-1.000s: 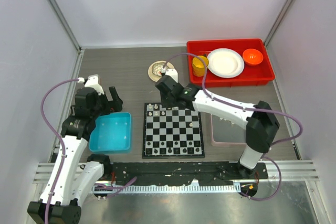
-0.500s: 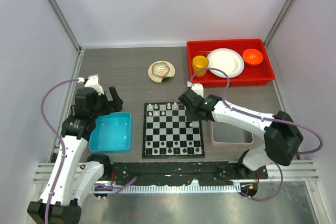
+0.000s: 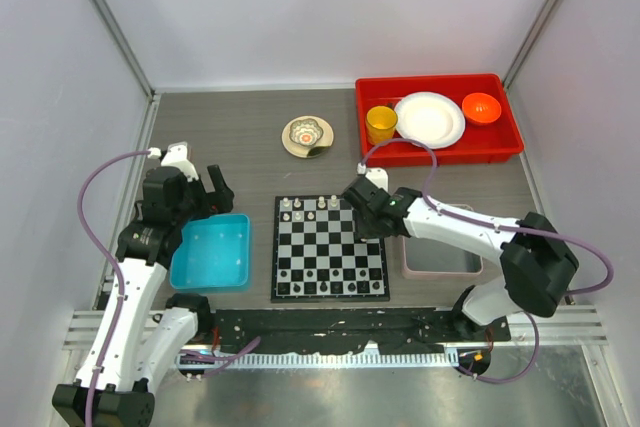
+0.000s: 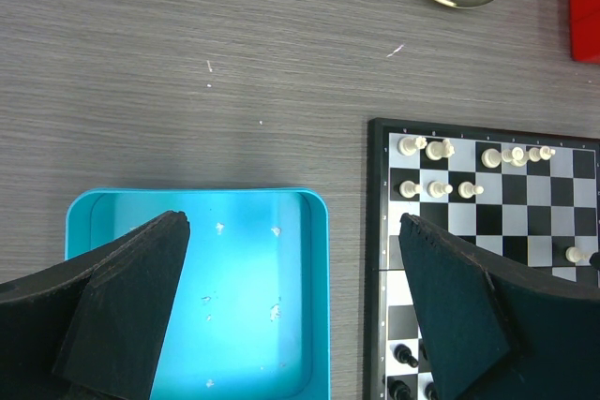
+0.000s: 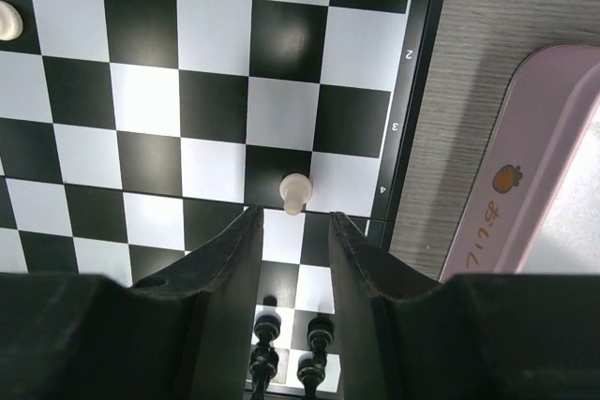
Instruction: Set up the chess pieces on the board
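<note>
The board [image 3: 312, 259] lies in the table's middle. Several cream chess pieces [image 3: 300, 209] stand in its far left corner, also in the left wrist view [image 4: 438, 149]. Black pieces [image 3: 330, 287] line its near edge. My right gripper [image 3: 366, 219] hovers over the board's right side, open with a narrow gap. In the right wrist view a lone cream pawn [image 5: 294, 192] stands on the board [image 5: 216, 91] just beyond the tips of the right gripper [image 5: 294, 222], not between them. My left gripper [image 3: 212, 192] is open wide and empty [image 4: 295, 227] above the blue bin.
A blue bin [image 3: 212, 252] sits left of the board, with only small specks inside. A pink-rimmed tray [image 3: 440, 252] sits right of it. A red bin [image 3: 440, 147] at the back right holds a yellow cup, white plate and orange bowl. A small dish [image 3: 307, 135] lies behind the board.
My right arm has swung from the board's far left corner, near the dish, to the board's right side above the lone pawn. The left arm has not moved.
</note>
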Controlling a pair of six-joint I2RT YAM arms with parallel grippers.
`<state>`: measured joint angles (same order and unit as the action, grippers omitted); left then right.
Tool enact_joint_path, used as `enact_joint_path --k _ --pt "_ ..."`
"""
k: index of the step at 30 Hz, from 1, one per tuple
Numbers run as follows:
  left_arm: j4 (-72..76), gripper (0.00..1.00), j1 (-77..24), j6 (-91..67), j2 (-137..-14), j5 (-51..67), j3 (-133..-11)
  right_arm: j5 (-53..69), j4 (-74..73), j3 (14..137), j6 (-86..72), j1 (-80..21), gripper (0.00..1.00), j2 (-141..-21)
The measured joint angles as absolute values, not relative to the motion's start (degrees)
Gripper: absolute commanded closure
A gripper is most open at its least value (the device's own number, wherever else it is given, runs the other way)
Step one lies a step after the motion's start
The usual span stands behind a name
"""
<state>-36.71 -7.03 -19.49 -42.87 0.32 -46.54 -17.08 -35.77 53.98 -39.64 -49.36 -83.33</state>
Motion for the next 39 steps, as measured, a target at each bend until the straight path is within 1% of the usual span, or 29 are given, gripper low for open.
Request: enact_joint_path --k 8,15,18,20,21,23,24,27,32,39 --pt "-36.7 0.0 -7.0 -19.5 -42.9 0.3 -46.5 -16.1 -33.5 53.2 -39.6 -49.3 0.62 -85.8" --pt "-36.7 0.0 -7.0 -19.5 -42.9 0.3 -46.5 -15.9 -32.8 52.3 -39.6 -49.2 0.66 -86.5" --pt "-36.7 0.0 -7.0 -19.5 -42.9 0.3 -46.5 -15.9 -32.5 52.1 -39.6 -49.0 0.71 -86.9" --pt "-36.7 0.0 -7.0 -19.5 -42.9 0.3 -46.5 -15.9 -32.2 52.1 -39.6 -49.0 0.77 -87.2" --pt "-36.7 0.0 -7.0 -19.5 -42.9 0.3 -46.5 -15.8 -32.1 52.1 -39.6 -49.0 0.81 -87.2" --pt "-36.7 0.0 -7.0 -19.5 -42.9 0.3 -46.5 -15.7 -31.7 52.1 -39.6 -49.0 0.85 -87.4" --pt "-36.7 0.0 -7.0 -19.5 -42.9 0.3 -46.5 -15.7 -31.6 52.1 -39.5 -49.0 0.89 -87.4" --pt "-36.7 0.0 -7.0 -19.5 -42.9 0.3 -46.5 -15.8 -31.5 52.2 -39.2 -49.0 0.94 -87.6" --pt "-36.7 0.0 -7.0 -19.5 -42.9 0.3 -46.5 -15.9 -31.6 55.2 -38.6 -49.0 0.96 -90.4" --pt "-36.7 0.0 -7.0 -19.5 -42.9 0.3 -46.5 -15.7 -31.2 65.4 -36.6 -49.0 0.97 -97.1"
